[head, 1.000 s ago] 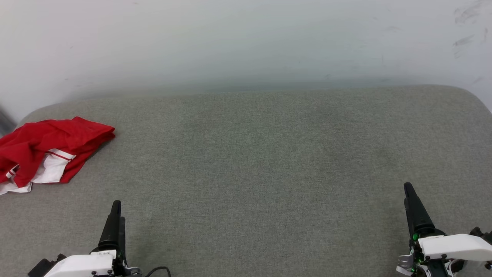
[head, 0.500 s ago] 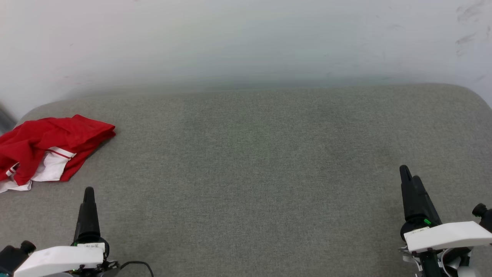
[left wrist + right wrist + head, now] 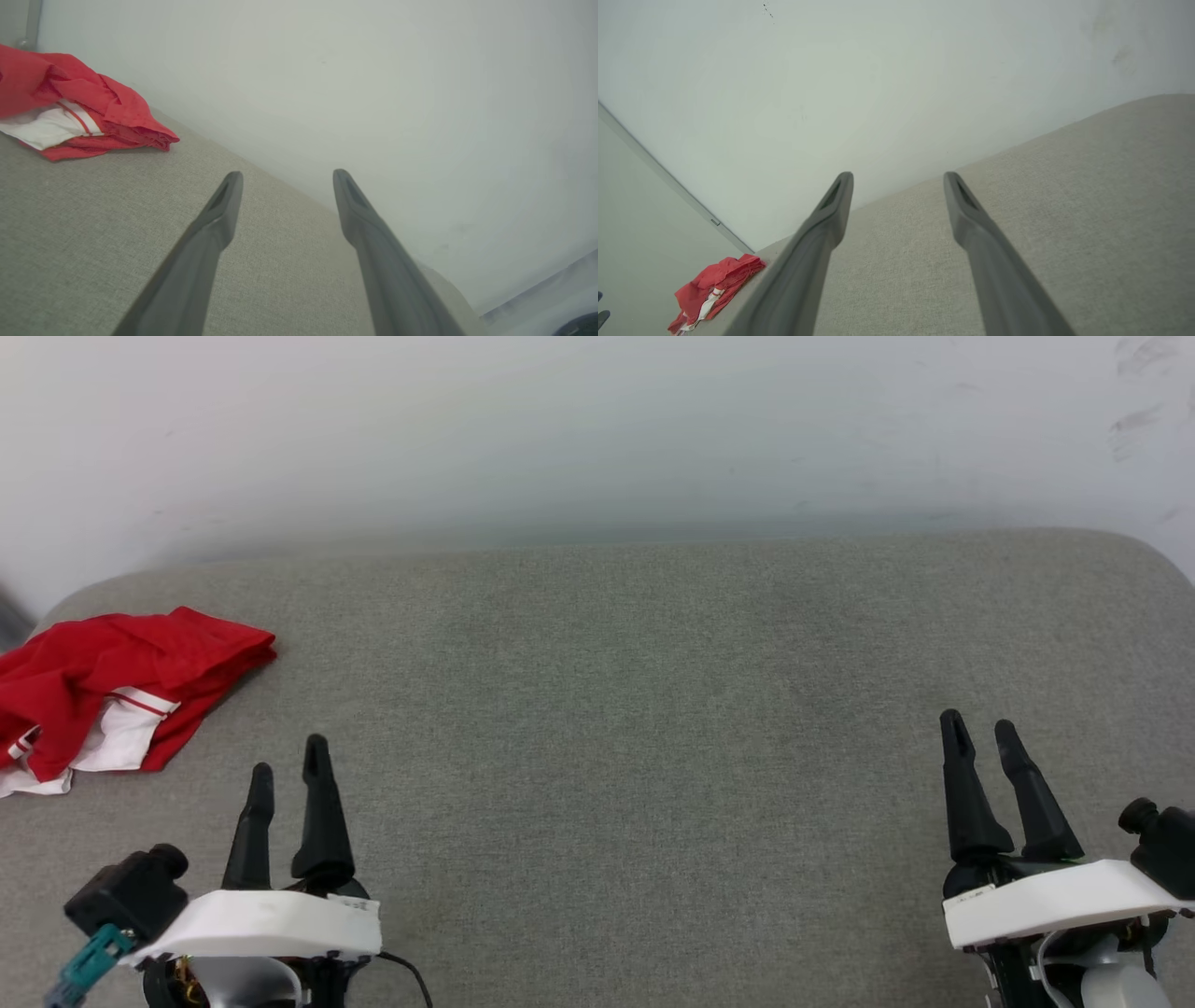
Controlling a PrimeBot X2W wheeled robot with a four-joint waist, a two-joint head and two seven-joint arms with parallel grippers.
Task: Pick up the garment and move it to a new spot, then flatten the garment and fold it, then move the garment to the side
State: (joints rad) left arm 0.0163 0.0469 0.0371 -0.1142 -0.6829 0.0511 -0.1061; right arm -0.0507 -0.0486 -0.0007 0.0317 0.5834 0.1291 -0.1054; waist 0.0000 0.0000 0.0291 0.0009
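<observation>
1. Garment: lies in a crumpled heap at the left edge of the grey upholstered surface, close to its rear left corner. The outer folds are red. A white panel with a thin red stripe shows on the side facing the front edge. Part of the heap runs past the left border of the head view. Nothing touches the garment.

2. Left gripper: positioned over the front left part of the surface, to the front and right of the garment and apart from it. The two dark fingers stand spread with a clear gap between them. The gap is empty. The fingers point toward the rear edge and the pale wall behind it.

3. Right gripper: positioned over the front right part of the surface, well apart from the garment. Its fingers are likewise spread and grip nothing. They point toward the rear edge.
</observation>
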